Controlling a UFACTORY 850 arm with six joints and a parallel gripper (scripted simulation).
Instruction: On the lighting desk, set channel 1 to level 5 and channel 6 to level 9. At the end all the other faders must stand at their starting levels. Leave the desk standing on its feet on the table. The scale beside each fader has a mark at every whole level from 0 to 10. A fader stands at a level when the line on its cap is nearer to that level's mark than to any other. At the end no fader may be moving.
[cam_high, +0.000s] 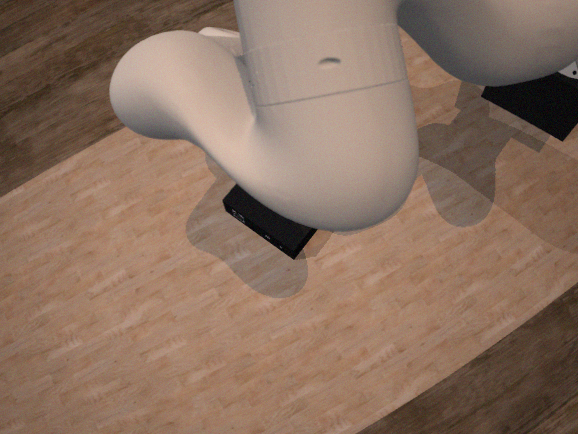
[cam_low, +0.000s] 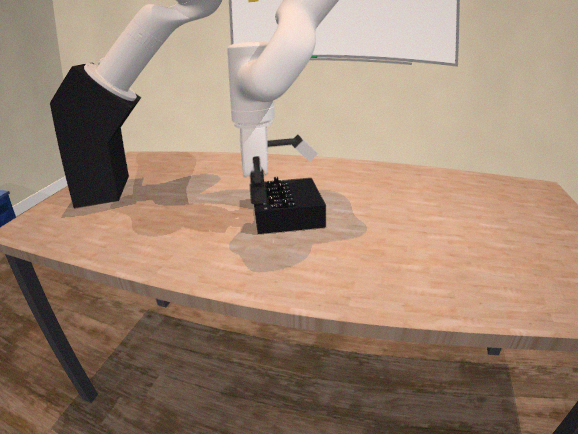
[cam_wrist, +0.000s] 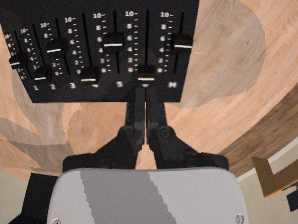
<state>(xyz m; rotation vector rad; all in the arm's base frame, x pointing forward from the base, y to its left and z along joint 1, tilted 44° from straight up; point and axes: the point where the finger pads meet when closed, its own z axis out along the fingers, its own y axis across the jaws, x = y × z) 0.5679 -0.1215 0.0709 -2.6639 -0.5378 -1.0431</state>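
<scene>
The black lighting desk (cam_wrist: 100, 30) stands on its feet on the wooden table, and also shows in the exterior view (cam_low: 290, 205). In the top view only its corner (cam_high: 267, 227) shows under the arm. The wrist view shows seven faders with white-lined caps at different heights. The rightmost cap (cam_wrist: 182, 44) stands about midway along its slot. The cap second from the right (cam_wrist: 145, 78) sits near the low end, close to me. My gripper (cam_wrist: 145, 99) is shut with nothing between the fingers. Its tips stand at the desk's near edge, right at that low cap. I cannot tell whether they touch it.
The arm's black base block (cam_low: 90, 137) stands at the table's back left and also shows in the top view (cam_high: 540, 102). The arm's elbow (cam_high: 300, 125) hides most of the desk from above. A whiteboard (cam_low: 350, 27) hangs on the wall behind.
</scene>
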